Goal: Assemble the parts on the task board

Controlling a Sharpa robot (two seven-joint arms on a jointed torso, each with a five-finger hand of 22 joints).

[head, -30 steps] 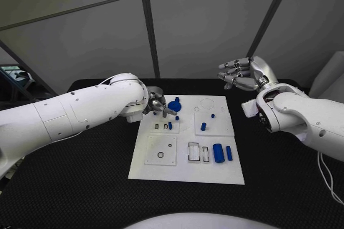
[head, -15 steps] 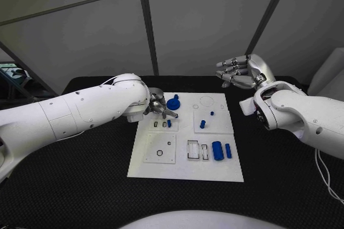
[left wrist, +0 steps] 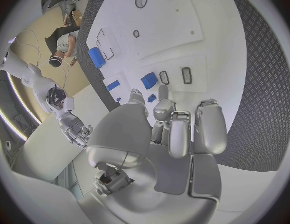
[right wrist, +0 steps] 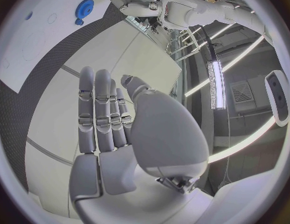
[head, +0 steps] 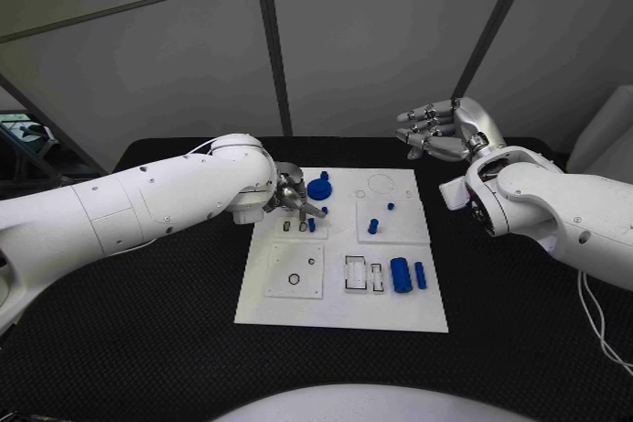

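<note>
Left hand: fingers curled downward, close together, poised over the far-left part of the task board; nothing visibly pinched in the wrist view, though contact with any part cannot be told. Fingertips just beside two small dark-rimmed slots and a small blue block.

Right hand: raised beyond the far-right corner of the board, well apart from it; fingers straight, pressed side by side, holding nothing.

Task board: white rectangular plate, flat on the black counter, between the two arms. Made up of several raised white panels with recesses. Far-left area: blue gear-shaped part with a short blue peg just beyond it, close to the left fingertips. Just nearer: small blue peg upright beside the slots. Far-right panel: faint circular outline, one tiny blue stud, and an upright blue pin. Near-left panel: two black rings, one larger, one smaller. Near-right area: rectangular dark-outlined recesses, then a thick blue cylinder and a thinner blue cylinder lying side by side, parallel, apart from each other.

All blue parts matte, uniform colour; no damage discernible at this range.
</note>
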